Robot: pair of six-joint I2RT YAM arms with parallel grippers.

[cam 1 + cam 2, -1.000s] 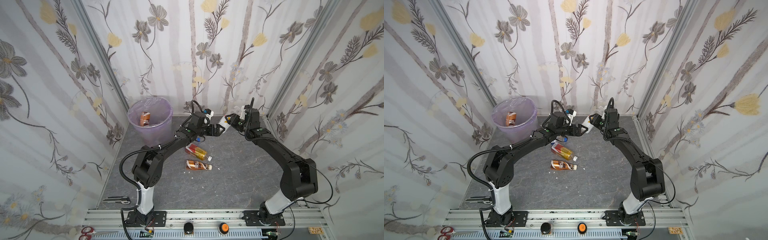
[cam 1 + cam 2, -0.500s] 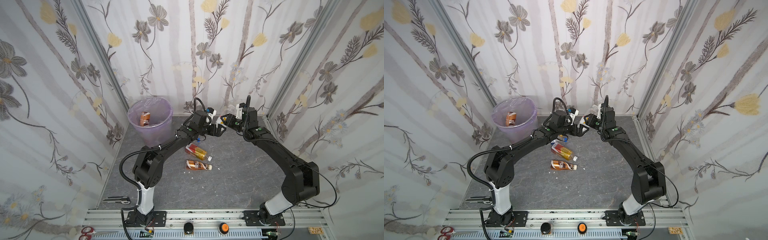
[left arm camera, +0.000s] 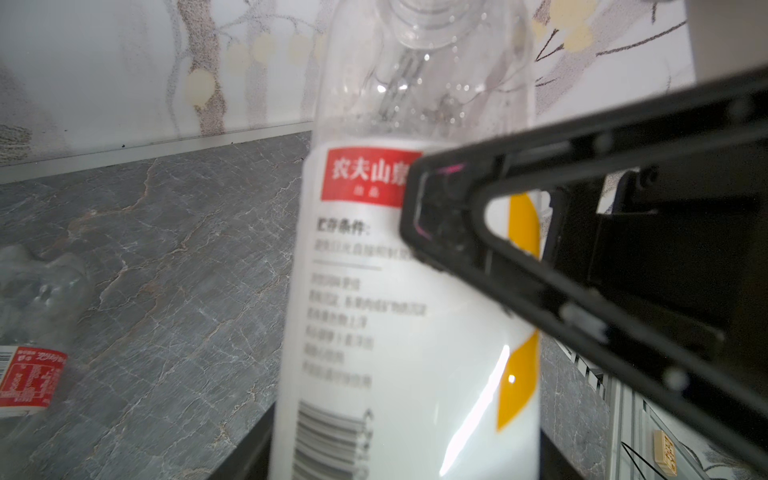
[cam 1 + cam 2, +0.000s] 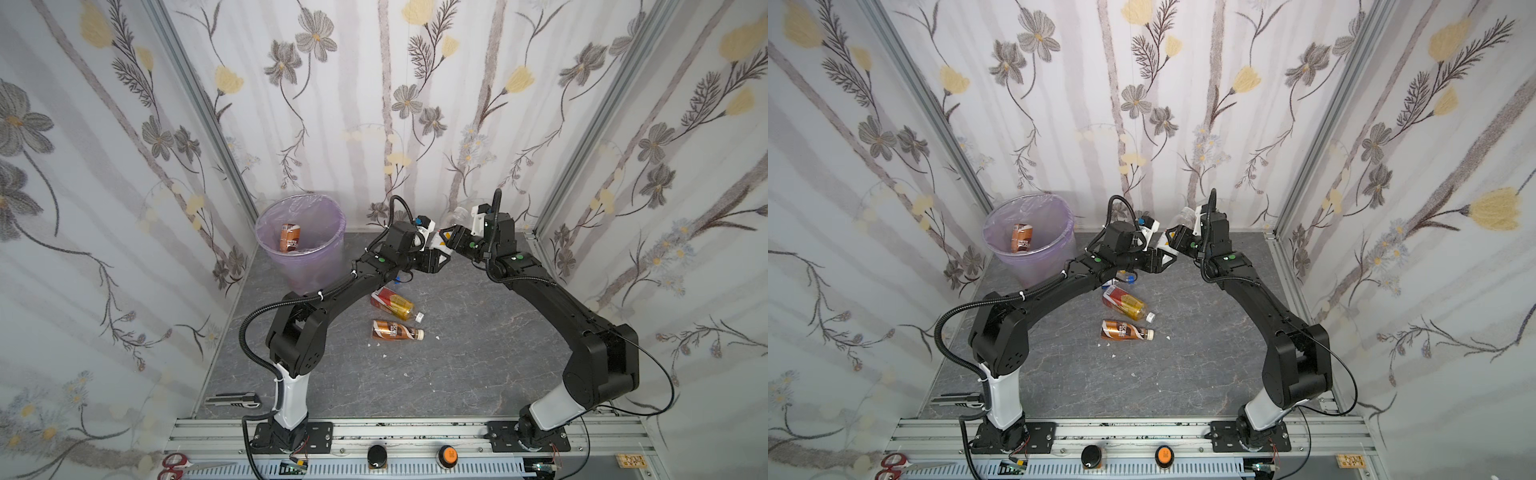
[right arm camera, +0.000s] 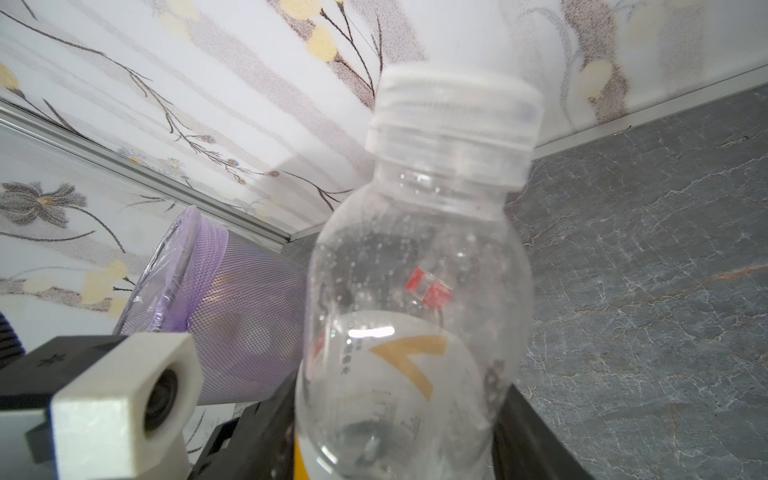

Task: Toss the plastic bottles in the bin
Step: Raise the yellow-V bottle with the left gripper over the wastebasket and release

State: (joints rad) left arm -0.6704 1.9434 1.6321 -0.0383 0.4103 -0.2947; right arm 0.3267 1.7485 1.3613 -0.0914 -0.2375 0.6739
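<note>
Above grey marble tabletop (image 4: 457, 353), white-labelled bottle (image 3: 395, 311) between left jaws and right jaws, grips unclear.

Bin (image 4: 305, 266), pale purple and bag-lined, stands in the rear left corner of the grey floor (image 4: 457, 353). One brown bottle in the bin (image 4: 289, 238), leaning against the wall. Both arms reach to rear centre and meet above the floor.

White-labelled bottle (image 4: 459, 214) sits between them, tilted, its clear neck poking out past the right gripper (image 4: 451, 237) toward the back wall. Left gripper (image 4: 437, 254) is at its labelled end. Grip of either not readable from here.

Under the left arm, lying on the floor: red-and-gold bottle (image 4: 392, 302). Just in front of it, coffee-brown bottle (image 4: 397, 331), cap pointing right. Small white scraps nearby. Box cutter (image 4: 232, 400) lies on the floor, scissors off it, front left.
</note>
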